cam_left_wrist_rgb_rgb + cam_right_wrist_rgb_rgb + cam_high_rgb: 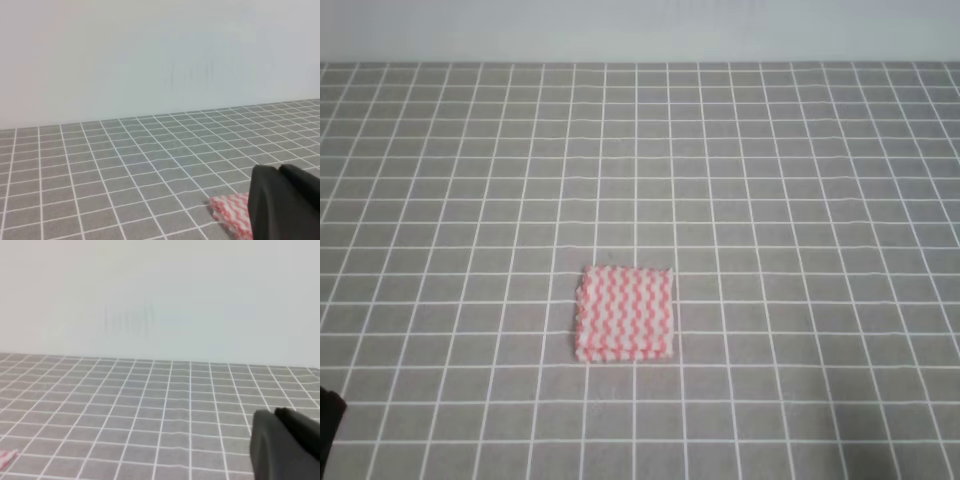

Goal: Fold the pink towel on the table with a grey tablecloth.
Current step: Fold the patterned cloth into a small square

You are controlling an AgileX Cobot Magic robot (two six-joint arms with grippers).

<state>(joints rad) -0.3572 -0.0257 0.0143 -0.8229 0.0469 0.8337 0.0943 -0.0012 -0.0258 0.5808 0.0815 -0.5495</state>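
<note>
High view steeply down over the pink towel [626,313]; both wrist views low, wallward, sharing its edges.

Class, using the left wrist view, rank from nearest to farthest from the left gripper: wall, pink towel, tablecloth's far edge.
1. pink towel, just left of the fingers.
2. tablecloth's far edge, beyond the towel.
3. wall, behind that edge.

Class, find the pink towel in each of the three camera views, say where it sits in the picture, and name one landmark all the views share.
Exterior high: the pink towel lies just below centre, already a small folded-looking square.
Left wrist: lower right, one corner showing beside the dark left gripper.
Right wrist: only a sliver at the bottom-left edge.
Shared landmark: the grey tablecloth with its white grid lines.
</note>
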